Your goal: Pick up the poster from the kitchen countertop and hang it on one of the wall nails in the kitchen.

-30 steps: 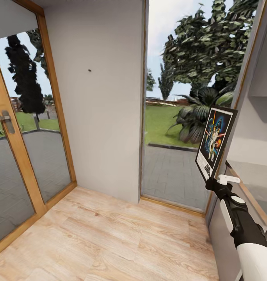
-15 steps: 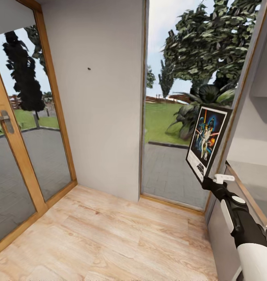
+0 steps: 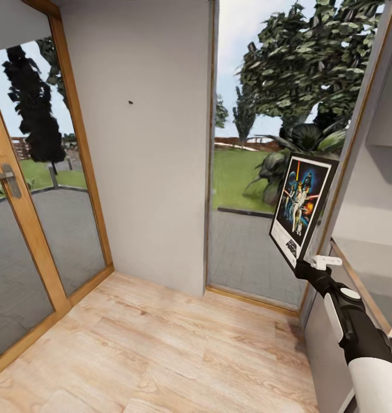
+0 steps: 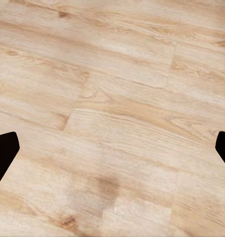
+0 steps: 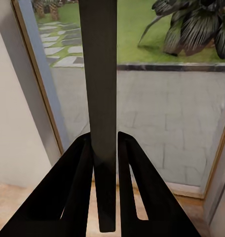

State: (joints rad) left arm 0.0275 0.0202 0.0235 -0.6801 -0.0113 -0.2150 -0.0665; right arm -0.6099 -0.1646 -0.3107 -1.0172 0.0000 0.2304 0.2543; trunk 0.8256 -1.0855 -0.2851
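The poster (image 3: 301, 205) has moved left; right claw (image 5: 104, 148) pinches its edge.

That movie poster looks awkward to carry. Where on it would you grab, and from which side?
By its bottom edge, coming from below, as the right gripper does now. The poster is a thin, flat, upright panel, so the two fingers can close across its thickness, one on each face. That probably leaves the top edge free to meet the wall nail.

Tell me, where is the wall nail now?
In the head view, the wall nail sticks out of the pale grey wall, upper left of the poster, beside the glass door.
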